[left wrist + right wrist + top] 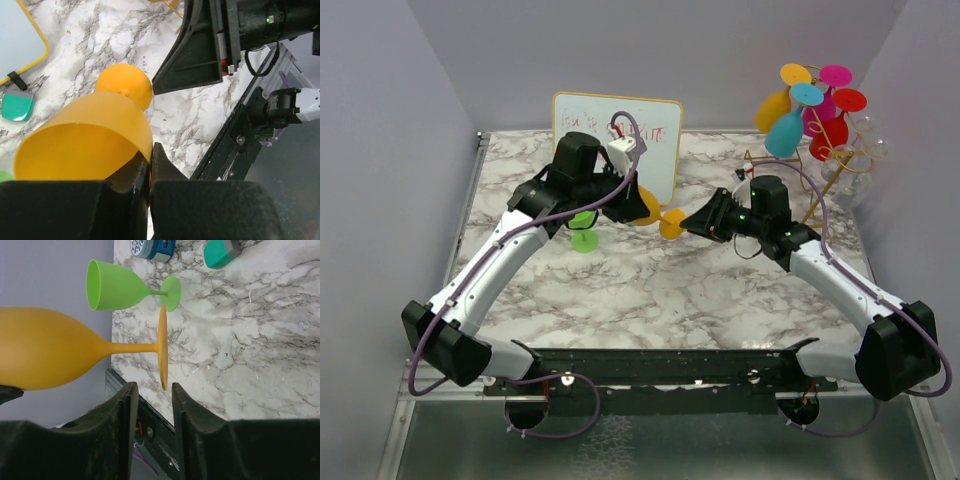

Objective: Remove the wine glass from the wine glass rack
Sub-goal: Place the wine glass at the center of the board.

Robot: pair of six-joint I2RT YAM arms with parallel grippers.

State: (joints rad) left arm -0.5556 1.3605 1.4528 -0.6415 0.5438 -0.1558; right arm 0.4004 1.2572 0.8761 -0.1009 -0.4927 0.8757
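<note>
An orange wine glass (90,135) is off the rack and held over the marble table. My left gripper (150,155) is shut on the rim of its bowl, one finger inside and one outside. In the right wrist view the glass's stem runs sideways across in front of my right gripper (152,387). That gripper is open, and the foot's edge is just beyond its fingertips, touching neither. From above, the right gripper (694,222) sits beside the foot (670,226). The gold wire wine glass rack (820,175) stands at the back right with several coloured glasses (810,105) hanging on it.
A green wine glass (125,287) (585,240) is on the table next to the orange one, below the left wrist. A yellow-framed whiteboard (660,130) stands at the back. A teal eraser (222,251) and a blue-and-white round item (150,247) lie near it.
</note>
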